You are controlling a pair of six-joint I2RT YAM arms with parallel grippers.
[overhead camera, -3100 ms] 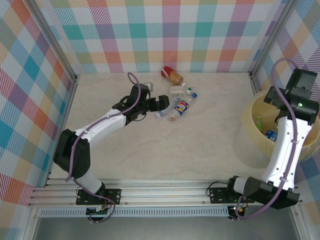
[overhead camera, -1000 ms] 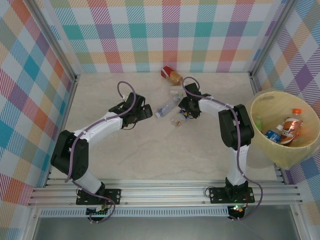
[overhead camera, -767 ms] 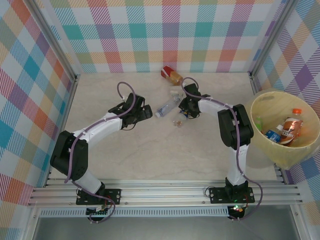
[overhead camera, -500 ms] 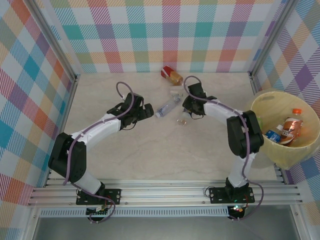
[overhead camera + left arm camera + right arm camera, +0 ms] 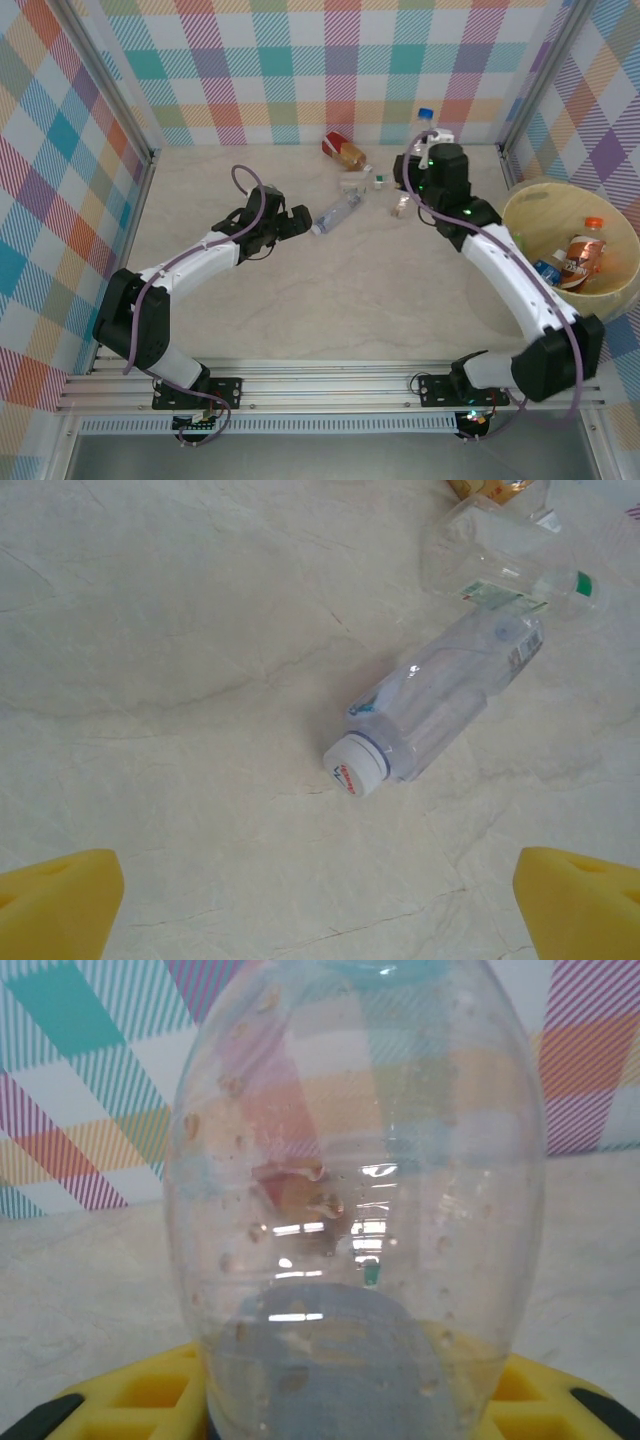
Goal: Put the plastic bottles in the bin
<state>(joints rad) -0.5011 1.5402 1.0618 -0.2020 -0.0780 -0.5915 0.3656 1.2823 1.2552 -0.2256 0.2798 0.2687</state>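
1. I am holding a blue-capped clear bottle (image 5: 426, 122) in the right gripper (image 5: 428, 148). The jaws are clamped on its lower body, and it is standing upright off the table (image 5: 300, 310), right of centre at the top of the overhead view.
2. I am steering for the bin (image 5: 522, 215) at the right edge of that view, well apart from the gripper. An orange-capped bottle (image 5: 583, 250) and others are already lying inside.
3. I am judging the grip to be low on a slick, round body. So I am planning a smooth swing with the bottle upright and high enough to clear the rim.
4. I am planning to let go over the bin's middle, not its near wall, so nothing bounces out.
5. The left gripper (image 5: 320, 905) is hovering with its yellow pads (image 5: 60, 900) wide apart and holding nothing. It is just beside a white-capped bottle (image 5: 440, 705) lying on its side mid-frame, and I am meaning to leave that arm clear of the swing.
6. A brown-liquid bottle (image 5: 344, 152) and a few clear ones are waiting at top centre.
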